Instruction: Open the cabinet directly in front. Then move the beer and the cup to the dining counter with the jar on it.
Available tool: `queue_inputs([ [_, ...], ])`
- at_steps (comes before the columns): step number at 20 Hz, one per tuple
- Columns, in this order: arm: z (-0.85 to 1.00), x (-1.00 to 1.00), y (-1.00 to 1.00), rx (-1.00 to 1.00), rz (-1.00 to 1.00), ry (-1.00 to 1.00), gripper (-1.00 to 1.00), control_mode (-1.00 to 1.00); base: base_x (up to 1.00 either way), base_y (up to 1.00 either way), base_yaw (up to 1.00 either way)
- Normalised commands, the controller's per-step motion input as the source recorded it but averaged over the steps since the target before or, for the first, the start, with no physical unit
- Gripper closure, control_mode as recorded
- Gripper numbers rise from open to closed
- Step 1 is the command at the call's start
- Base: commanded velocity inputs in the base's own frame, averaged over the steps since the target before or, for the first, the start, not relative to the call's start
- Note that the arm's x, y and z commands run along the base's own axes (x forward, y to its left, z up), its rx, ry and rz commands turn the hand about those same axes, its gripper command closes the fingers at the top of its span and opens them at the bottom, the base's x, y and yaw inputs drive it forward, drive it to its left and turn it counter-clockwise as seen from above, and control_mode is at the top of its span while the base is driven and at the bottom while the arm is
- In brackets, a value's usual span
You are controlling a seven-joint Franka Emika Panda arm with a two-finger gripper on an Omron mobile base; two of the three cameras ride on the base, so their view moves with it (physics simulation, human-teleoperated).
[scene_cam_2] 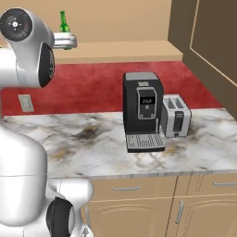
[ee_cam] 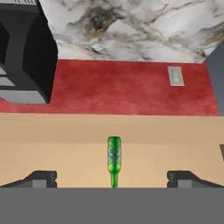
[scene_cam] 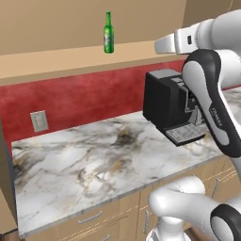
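The cabinet stands open, its tan shelf (scene_cam: pixel 70 60) bare apart from the beer (scene_cam: pixel 108 33), a slim green bottle standing upright on it. One cabinet door (scene_cam_2: pixel 214 41) hangs open at the right. My gripper (scene_cam: pixel 161 45) is level with the shelf, in front of the bottle and apart from it. From the right base view the gripper (scene_cam_2: pixel 69 42) overlaps the foot of the beer (scene_cam_2: pixel 64 22). Seen upside down in the hand view, the beer (ee_cam: pixel 114 157) lies ahead, centred between the spread fingertips (ee_cam: pixel 41 178) of the open gripper (ee_cam: pixel 112 179). The cup, the jar and the dining counter are out of view.
Below the shelf runs a marble worktop (scene_cam: pixel 84 160) against a red wall. A black coffee machine (scene_cam_2: pixel 142 104) and a silver toaster (scene_cam_2: pixel 177 115) stand on it. A wall socket (scene_cam: pixel 39 121) sits on the red wall. Tan drawers (scene_cam_2: pixel 139 199) line the front.
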Motion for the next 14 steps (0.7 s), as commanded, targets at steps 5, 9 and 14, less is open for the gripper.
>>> queue_inputs([
  [5, 0.0, 0.41, 0.13, 0.0, 0.0, 0.0, -1.0, -1.0, 0.0, 0.0, 0.0],
  [9, 0.0, 0.44, 0.23, 0.0, 0.0, 0.0, -1.0, -1.0, 0.0, 0.0, 0.0],
  [14, 0.0, 0.47, 0.24, 0.0, 0.0, 0.0, -1.0, -1.0, 0.0, 0.0, 0.0],
])
